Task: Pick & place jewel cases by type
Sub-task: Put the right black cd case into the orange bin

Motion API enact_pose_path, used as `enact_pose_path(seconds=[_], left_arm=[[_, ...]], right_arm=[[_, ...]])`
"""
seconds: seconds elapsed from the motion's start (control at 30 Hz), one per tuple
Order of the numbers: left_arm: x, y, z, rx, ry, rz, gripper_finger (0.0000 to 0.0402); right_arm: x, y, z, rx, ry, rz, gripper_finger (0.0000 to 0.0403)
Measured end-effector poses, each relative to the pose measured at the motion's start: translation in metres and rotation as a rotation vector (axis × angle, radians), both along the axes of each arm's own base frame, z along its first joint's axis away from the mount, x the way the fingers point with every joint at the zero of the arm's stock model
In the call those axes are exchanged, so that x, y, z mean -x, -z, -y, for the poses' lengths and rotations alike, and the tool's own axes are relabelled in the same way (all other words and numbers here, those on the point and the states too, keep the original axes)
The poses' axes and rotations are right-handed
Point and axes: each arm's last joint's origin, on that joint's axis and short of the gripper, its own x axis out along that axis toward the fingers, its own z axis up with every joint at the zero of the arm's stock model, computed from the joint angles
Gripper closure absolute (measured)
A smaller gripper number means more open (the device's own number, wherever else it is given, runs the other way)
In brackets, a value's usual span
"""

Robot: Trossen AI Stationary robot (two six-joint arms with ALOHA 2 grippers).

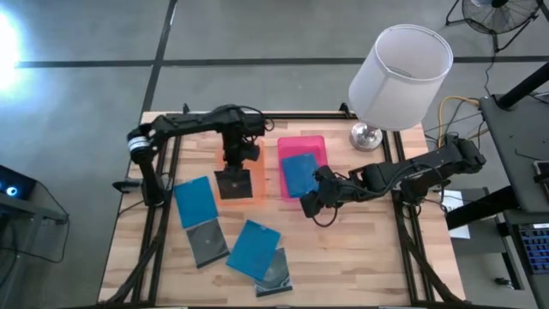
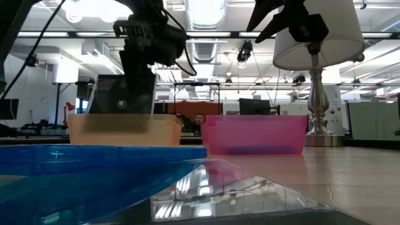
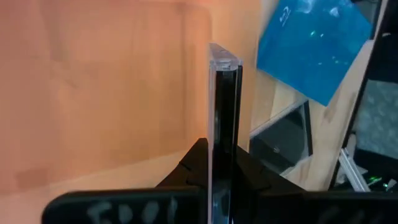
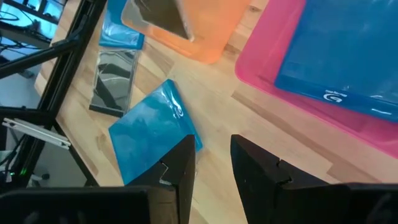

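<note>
My left gripper (image 1: 240, 159) is over the orange tray (image 1: 254, 190) and is shut on a dark grey jewel case (image 1: 233, 183). In the low view this case (image 2: 119, 94) stands nearly upright, its lower part behind the orange tray's wall (image 2: 122, 130). One blue case (image 1: 298, 174) lies flat in the pink tray (image 1: 302, 142). Two blue cases (image 1: 194, 200) (image 1: 254, 249) and two dark cases (image 1: 206, 242) (image 1: 274, 273) lie flat on the table. My right gripper (image 1: 310, 204) hangs open by the pink tray's near end, holding nothing. My left gripper pinches the dark case between its two fingers at the case's upper edge (image 3: 222, 180), coming from above and pointing down. The case (image 3: 224, 112) shows edge-on and hangs below the fingers, nearly upright. Its lower end is inside the orange tray; whether it touches the floor is hidden.
A lamp with a white shade (image 1: 399, 77) stands at the table's far right corner, its base (image 1: 366, 136) beside the pink tray. Bare wood lies to the right of the loose cases, near my right gripper (image 4: 211, 165). A blue case (image 4: 152, 134) lies just ahead of that gripper.
</note>
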Motion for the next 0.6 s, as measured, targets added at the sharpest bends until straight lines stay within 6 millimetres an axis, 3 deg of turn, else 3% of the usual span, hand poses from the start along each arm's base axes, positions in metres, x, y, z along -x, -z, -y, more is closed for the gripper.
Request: enact_pose_path(seconds=[0.27,0.47,0.6], left_arm=[[-0.016,0.012,0.0,-0.255,0.046,-0.013,0.0353],[-0.022,0.012,0.004,-0.286,0.035,0.02,0.0291],[-0.024,0.012,0.002,-0.416,0.046,-0.003,0.0246]], right_arm=[[0.002,0.001,0.0,0.003,0.003,-0.02,0.0307],[0.002,0.001,0.0,0.003,0.004,-0.019,0.0313],[0.002,0.001,0.0,0.003,0.003,-0.019,0.0318]])
